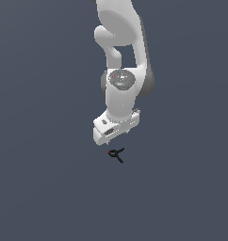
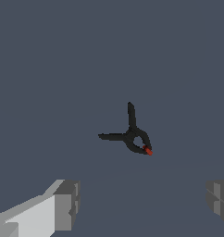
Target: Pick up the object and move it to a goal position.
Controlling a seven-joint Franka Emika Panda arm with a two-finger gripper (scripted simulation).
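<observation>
Gripper [image 1: 117, 136] wide open, holding nothing. In wrist view, two grey finger pads [image 2: 67, 203] set far apart at opposite sides of frame, bare floor between them. In exterior view, fingers barely visible as short stubs under the white hand; separation not readable there.

Gripper hangs above clamp [image 1: 116, 154], apart from it, no contact. Hand tilted, lower corner toward exterior view's left. Clamp just below the gripper in exterior view, slightly toward exterior view's right of the lower corner.

Clamp [image 2: 131, 135] lying flat on floor [image 1: 45, 188]. Black, small next to gripper. Two thin prongs splayed roughly at a right angle from a small looped body. Red tip at the loop end, opposite the prongs. In wrist view, clamp ahead of the finger pads, not between them, roughly centred across the gap.

Arm [image 1: 120, 52] white, descending from top of exterior view, grey joint cap facing camera at wrist.

Floor plain dark blue-grey, uniform in both views. Goal position not marked in either view.
</observation>
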